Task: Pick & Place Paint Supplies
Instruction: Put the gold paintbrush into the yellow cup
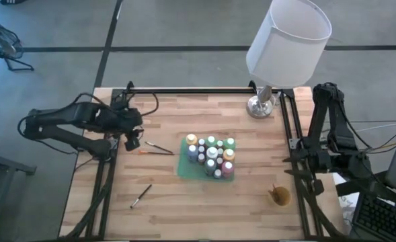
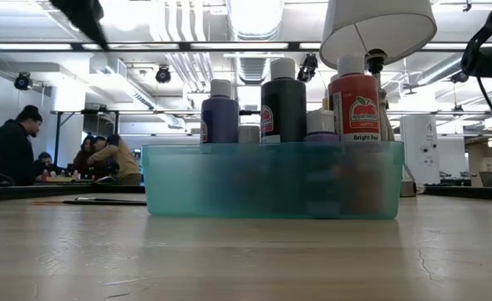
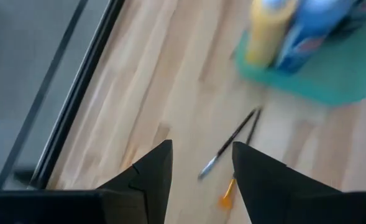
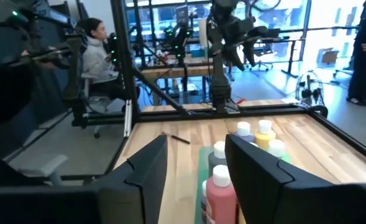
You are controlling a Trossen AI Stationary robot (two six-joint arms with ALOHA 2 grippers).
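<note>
Already, most of the work is looking done. The bench (image 1: 184, 208) is carrying a teal tray (image 1: 184, 165) near its centre, and the paint bottles (image 1: 211, 156) are standing packed upright inside it, none showing loose on the wood. The level view is showing them standing in the tray's middle and right, its left end clear. What is remaining, by my reckoning, are the brushes: two are lying crossed (image 1: 159, 148) just beside the tray's left edge, and a third brush (image 1: 141, 195) is lying alone, well apart, nearer the front.

The left claw (image 3: 201, 165) is hanging above the crossed pair, fingers spread, pinching nothing. The right claw (image 4: 195, 162) is waiting at the right edge, fingers parted, gripping nothing, facing the bottles.
</note>
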